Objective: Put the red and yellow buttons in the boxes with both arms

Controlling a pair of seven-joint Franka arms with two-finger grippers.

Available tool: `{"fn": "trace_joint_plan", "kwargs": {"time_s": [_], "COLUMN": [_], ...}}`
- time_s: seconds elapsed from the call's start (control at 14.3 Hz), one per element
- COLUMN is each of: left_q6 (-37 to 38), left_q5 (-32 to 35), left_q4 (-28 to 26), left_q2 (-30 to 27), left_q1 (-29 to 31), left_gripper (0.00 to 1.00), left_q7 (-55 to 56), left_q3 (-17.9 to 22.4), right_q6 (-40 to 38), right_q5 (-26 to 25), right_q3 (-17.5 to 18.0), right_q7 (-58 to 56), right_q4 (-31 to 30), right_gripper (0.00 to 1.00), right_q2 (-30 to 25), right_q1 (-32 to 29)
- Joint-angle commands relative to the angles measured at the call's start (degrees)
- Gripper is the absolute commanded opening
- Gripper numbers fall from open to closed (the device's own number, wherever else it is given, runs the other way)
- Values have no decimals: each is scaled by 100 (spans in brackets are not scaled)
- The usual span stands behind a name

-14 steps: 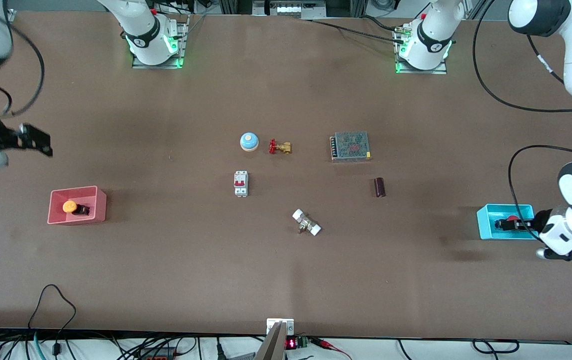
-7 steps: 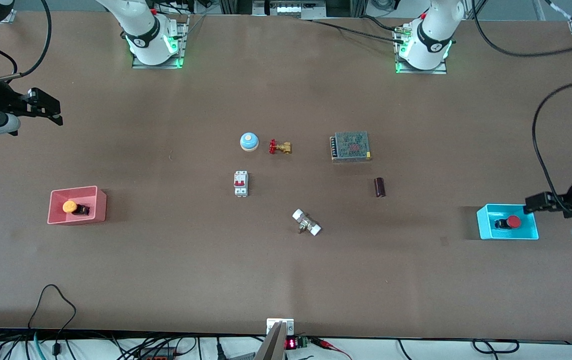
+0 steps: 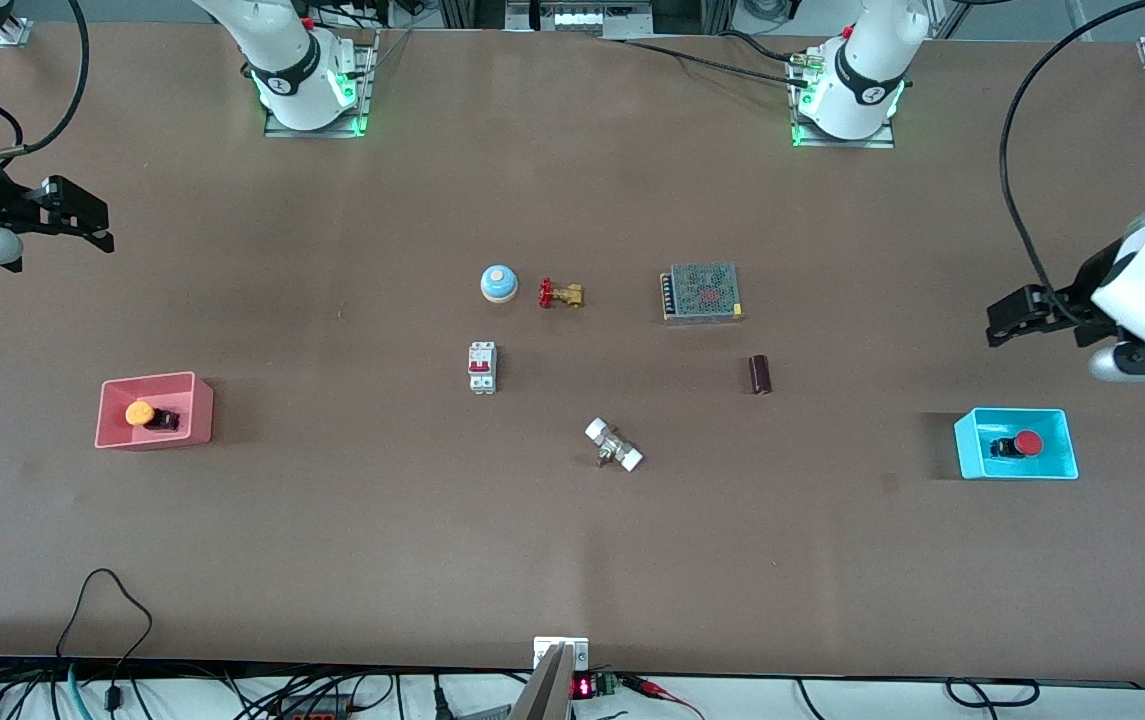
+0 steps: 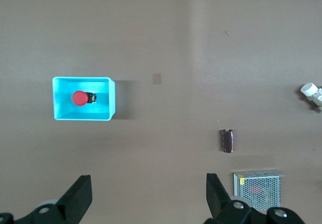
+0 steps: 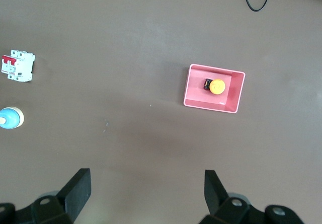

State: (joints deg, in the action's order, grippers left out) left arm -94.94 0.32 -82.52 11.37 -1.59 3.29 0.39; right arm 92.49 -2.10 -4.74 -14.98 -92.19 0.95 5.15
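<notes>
The red button (image 3: 1027, 443) lies in the cyan box (image 3: 972, 462) at the left arm's end of the table; both show in the left wrist view, button (image 4: 79, 98) and box (image 4: 58, 114). The yellow button (image 3: 140, 413) lies in the pink-red box (image 3: 200, 420) at the right arm's end; both show in the right wrist view, button (image 5: 217, 86) and box (image 5: 192, 94). My left gripper (image 3: 1004, 326) is open and empty, high over bare table beside the cyan box. My right gripper (image 3: 82, 218) is open and empty, high over bare table beside the pink-red box.
In the table's middle lie a blue dome bell (image 3: 498, 283), a brass valve with a red handle (image 3: 561, 294), a white circuit breaker (image 3: 482, 367), a metal mesh power supply (image 3: 700, 292), a dark cylinder (image 3: 759, 374) and a white-capped fitting (image 3: 614, 445).
My left gripper has let go of the red button in the cyan box, risen and drawn back toward its base. My right gripper has moved up and away from the pink-red box.
</notes>
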Motion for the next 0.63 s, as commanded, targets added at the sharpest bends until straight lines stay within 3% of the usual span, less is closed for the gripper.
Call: {"fn": "trace_joint_plan", "kwargs": {"time_s": [0.0,0.07,0.21,0.56], "left_q6": [98,150,169,239], "left_q5": [-129,-129,-129,-120], "left_q4": [-246,-229,-168,-141], "left_q2": [-275,-320,-338,-346], "left_q1": [246,360,877,826], "left_gripper": [100,100,100,100], "left_q7": [-57,-57,-57,-48], "left_q3": [15,-38,-563,-521], "right_q6": [-73,-73,-82,-81], "right_q5": [8,-1,-10,-19], "right_q3": [-1,-1,8,17], "right_q7": [39,39,39,39], "right_q4": [253,289,289,289], "right_gripper": [100,100,100,100], "right_q2": [115,134,134,125], "right_q1": [-110,-119,-119,-58]}}
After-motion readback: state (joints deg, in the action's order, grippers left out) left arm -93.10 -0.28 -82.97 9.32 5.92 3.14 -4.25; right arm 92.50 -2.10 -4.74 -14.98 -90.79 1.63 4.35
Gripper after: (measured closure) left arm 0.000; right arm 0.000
